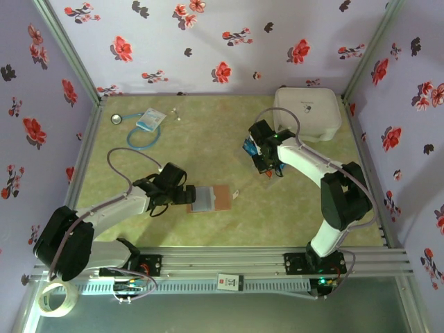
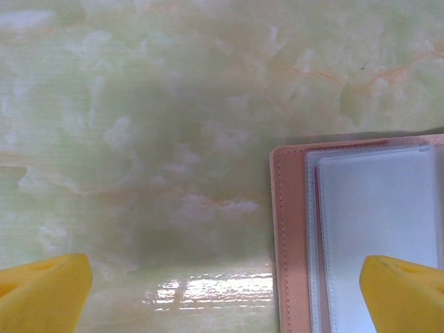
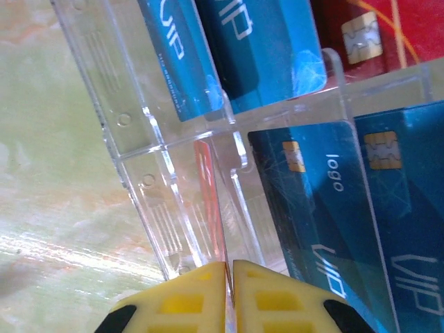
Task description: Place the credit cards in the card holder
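The card holder (image 1: 220, 197) lies open on the table near the front, tan-pink with clear pockets (image 2: 378, 222) inside. My left gripper (image 1: 182, 195) sits at its left edge, wide open (image 2: 225, 291), one yellow fingertip (image 2: 406, 288) over the pockets and the other over bare table. The credit cards (image 3: 267, 48), blue and red, stand in a clear plastic tray (image 3: 139, 139). My right gripper (image 3: 230, 277) is over that tray (image 1: 251, 148), shut on a red credit card (image 3: 211, 201) seen edge-on between its fingertips.
A big white rounded case (image 1: 309, 111) stands at the back right. A blue-white packet with a cord (image 1: 149, 121) and a small round object (image 1: 116, 118) lie at the back left. A tape roll (image 1: 59, 298) rests by the left arm's base.
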Robot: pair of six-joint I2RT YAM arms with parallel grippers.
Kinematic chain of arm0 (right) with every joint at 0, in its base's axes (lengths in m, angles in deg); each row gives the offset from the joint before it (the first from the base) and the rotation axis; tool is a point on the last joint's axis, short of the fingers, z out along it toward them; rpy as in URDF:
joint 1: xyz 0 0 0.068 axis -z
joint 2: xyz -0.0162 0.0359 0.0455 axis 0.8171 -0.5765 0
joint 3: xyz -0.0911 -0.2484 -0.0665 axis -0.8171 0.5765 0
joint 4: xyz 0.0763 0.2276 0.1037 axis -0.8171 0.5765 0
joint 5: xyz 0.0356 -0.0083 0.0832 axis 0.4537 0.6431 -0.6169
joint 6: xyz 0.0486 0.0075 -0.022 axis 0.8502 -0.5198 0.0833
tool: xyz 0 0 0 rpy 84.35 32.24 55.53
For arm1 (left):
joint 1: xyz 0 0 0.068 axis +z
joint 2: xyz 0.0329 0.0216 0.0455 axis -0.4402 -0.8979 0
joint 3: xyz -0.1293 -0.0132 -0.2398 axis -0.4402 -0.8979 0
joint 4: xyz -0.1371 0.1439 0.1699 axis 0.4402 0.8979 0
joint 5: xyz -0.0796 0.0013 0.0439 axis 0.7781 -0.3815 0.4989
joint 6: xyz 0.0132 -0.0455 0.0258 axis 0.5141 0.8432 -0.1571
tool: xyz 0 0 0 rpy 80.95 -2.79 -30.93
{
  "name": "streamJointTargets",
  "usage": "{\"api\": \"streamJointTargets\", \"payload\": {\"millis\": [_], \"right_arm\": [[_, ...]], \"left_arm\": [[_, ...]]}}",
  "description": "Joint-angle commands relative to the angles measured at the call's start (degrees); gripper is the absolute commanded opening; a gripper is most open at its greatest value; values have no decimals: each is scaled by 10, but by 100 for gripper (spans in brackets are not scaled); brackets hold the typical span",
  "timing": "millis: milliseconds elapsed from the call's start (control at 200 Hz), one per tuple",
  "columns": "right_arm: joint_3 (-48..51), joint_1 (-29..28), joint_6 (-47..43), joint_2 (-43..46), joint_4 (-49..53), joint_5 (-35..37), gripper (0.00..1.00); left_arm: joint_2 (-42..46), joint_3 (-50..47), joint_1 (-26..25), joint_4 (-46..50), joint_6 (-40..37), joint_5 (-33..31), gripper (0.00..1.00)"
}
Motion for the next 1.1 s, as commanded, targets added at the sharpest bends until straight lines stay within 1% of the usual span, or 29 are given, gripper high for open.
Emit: {"api": "streamJointTargets", "payload": {"millis": [0,125,255,515,700,800,900,1095], "right_arm": [[-15,-1,-23,-17,16,-31,9],[-23,-1,-31,-18,23,-33,6],[-39,-1,-35,-10,38,-29,0],[-72,-10,-26,55,60,-33,0],[-67,-40,10,102,46,-61,0],[-32,-63,50,128,4,-101,0],[25,-78,113,156,-72,-155,0],[178,-89,271,202,-303,-263,0]], "left_arm": [[-3,9,-5,0,-4,-3,100],[-3,11,-5,2,-7,-4,100],[-4,15,-5,7,-13,-4,100],[-6,25,-6,18,-24,-6,100],[-15,24,-12,19,-26,-6,100],[-23,25,-19,21,-27,-8,100],[-29,25,-30,24,-27,-16,100],[-35,26,-44,27,-27,-32,100]]}}
